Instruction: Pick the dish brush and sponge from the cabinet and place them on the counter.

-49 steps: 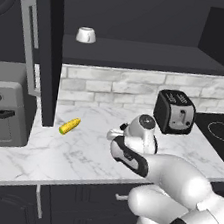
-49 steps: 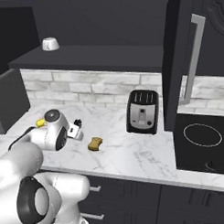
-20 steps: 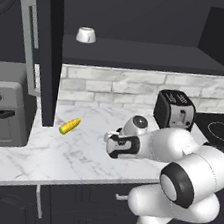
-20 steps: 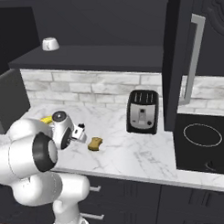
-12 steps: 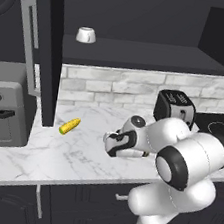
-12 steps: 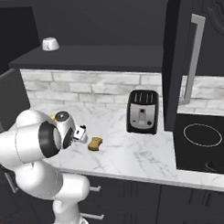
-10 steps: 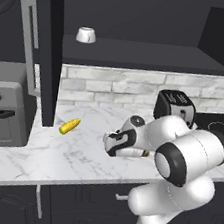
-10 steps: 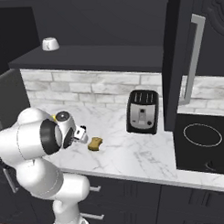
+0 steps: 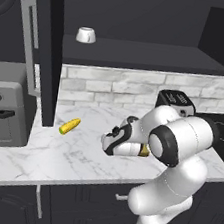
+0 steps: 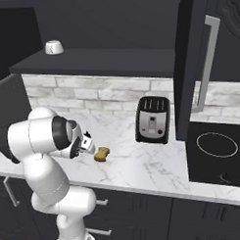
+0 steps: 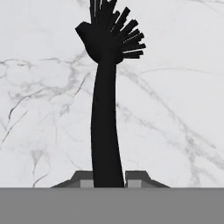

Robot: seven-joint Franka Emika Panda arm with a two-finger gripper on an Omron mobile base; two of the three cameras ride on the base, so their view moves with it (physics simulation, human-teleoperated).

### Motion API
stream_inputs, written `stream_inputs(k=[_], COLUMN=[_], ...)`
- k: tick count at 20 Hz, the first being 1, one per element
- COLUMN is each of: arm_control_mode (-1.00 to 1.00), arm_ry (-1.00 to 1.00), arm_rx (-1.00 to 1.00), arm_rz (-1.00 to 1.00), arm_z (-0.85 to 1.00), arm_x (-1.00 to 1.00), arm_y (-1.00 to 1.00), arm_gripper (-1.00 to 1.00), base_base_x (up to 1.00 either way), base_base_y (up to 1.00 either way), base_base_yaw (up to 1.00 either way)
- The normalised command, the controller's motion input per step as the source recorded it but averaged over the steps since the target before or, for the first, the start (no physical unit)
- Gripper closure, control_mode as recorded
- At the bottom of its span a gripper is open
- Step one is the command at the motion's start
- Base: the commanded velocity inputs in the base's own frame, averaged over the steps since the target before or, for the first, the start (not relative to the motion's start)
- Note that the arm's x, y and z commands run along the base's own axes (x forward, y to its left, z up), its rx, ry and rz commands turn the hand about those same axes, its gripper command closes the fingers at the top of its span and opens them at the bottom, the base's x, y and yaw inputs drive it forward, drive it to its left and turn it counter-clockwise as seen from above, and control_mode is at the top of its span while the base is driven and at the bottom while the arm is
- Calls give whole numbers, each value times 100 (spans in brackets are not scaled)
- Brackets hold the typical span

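The gripper (image 11: 108,178) is closed tight on the dish brush (image 11: 105,109) — the two dark fingertips (image 11: 138,176) pinch the lower end of its thin straight handle, one each side. The brush is all black, matte; the handle runs straight away from the hand to a rounded head with stiff bristles fanned out like spikes. Behind it lies the counter (image 11: 175,87), white marble w/ grey veins, smooth and flat. Whether the bristles touch the marble can't be told.

In the right base view the gripper (image 10: 87,141) sits low over the counter (image 10: 143,165), pointing toward the sponge (image 10: 101,154), a small yellow-tan block w/ a wavy outline lying flat on the marble just beside the hand. In the left base view the gripper (image 9: 110,143) is at the front middle of the counter (image 9: 53,151), and the sponge (image 9: 143,150) peeks out as a yellow sliver behind the white forearm.

Further out: a corn cob (image 9: 69,125), yellow w/ a green end, lies left of the hand, near the foot of the open cabinet (image 9: 47,49) door — dark charcoal, long silver bar handle. A black toaster (image 10: 152,120) stands upright by the pale brick backsplash, well apart from the hand. A small white bowl (image 10: 53,47) rests upside down on the cabinet shelf. A black cooktop (image 10: 216,148) is at the far right, a grey oven (image 9: 4,104) at the far left.
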Motion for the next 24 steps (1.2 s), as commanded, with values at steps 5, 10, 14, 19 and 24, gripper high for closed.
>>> stream_inputs(k=[5, 10, 14, 19, 24], arm_control_mode=[-100, -100, -100, -100, -100], arm_ry=[1, 0, -2, -8, -11], arm_rx=[0, 0, 0, 0, 0], arm_rz=[0, 0, 0, 0, 0], arm_z=[-20, 1, 5, 21, 48], arm_x=[7, 0, -16, -24, -39], arm_y=[0, 0, -8, -2, -3], arm_gripper=[100, -100, -100, -100, -100], base_base_x=[0, 0, 0, 0, 0], base_base_y=[0, 0, 0, 0, 0], base_base_yaw=[0, 0, 0, 0, 0])
